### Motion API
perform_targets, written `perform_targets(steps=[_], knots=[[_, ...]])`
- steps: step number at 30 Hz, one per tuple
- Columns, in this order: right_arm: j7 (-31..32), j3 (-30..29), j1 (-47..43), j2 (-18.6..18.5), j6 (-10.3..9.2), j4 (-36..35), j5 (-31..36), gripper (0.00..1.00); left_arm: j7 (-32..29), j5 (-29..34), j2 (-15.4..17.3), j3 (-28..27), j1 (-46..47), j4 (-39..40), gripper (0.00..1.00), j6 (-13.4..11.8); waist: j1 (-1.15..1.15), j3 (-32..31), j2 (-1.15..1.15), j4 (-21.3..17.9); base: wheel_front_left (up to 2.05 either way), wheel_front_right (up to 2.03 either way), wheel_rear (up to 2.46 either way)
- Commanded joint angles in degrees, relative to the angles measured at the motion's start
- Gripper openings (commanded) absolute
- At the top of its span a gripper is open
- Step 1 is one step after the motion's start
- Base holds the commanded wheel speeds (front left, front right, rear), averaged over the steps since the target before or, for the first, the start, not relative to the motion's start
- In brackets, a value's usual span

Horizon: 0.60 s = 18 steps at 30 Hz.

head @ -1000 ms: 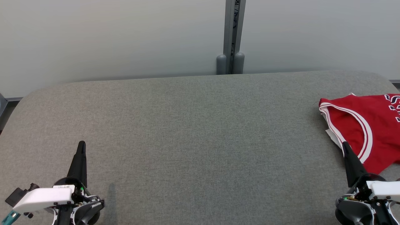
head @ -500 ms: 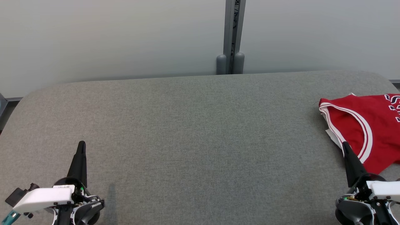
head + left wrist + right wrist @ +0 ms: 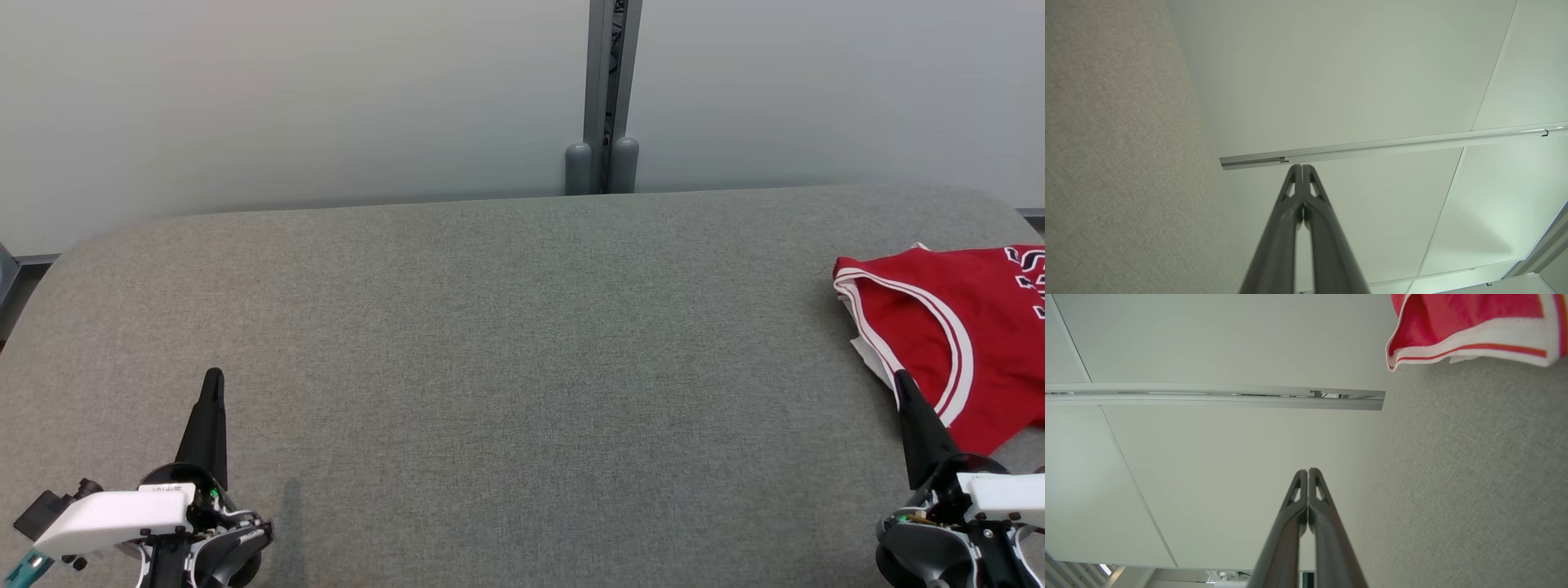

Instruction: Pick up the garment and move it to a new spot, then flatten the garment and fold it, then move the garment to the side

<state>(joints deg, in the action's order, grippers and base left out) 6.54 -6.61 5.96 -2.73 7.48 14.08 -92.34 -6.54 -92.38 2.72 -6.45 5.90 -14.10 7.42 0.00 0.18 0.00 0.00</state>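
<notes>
The right gripper and left gripper are both closed tip to tip and empty. The right one is just beside the jersey, which lies at the right end of the table, partly out of frame. Pinching one layer, or dragging, could bunch it or slide it off that end. Its strap end points toward the table's middle, and its long axis seemingly runs along the table.

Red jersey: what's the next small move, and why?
Probably open the right gripper and ease it toward the white-trimmed edge of the red jersey. The jersey lies unheld at the right end of the grey table, and that gripper is shut, empty and the nearer one.
</notes>
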Motion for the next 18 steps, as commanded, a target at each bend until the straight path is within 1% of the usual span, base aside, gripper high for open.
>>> perform_targets(steps=[1,18], knots=[[0.18,-0.01,0.50,-0.24,0.02,-0.16,-0.15,0.00,-0.17,-0.09,0.30,-0.22,0.68,0.14,0.00,0.14,0.00,0.00,0.00,0.00,0.00,0.00,0.00],[0.18,-0.01,0.50,-0.24,0.02,-0.16,-0.15,0.00,-0.17,-0.09,0.30,-0.22,0.68,0.14,0.00,0.14,0.00,0.00,0.00,0.00,0.00,0.00,0.00]])
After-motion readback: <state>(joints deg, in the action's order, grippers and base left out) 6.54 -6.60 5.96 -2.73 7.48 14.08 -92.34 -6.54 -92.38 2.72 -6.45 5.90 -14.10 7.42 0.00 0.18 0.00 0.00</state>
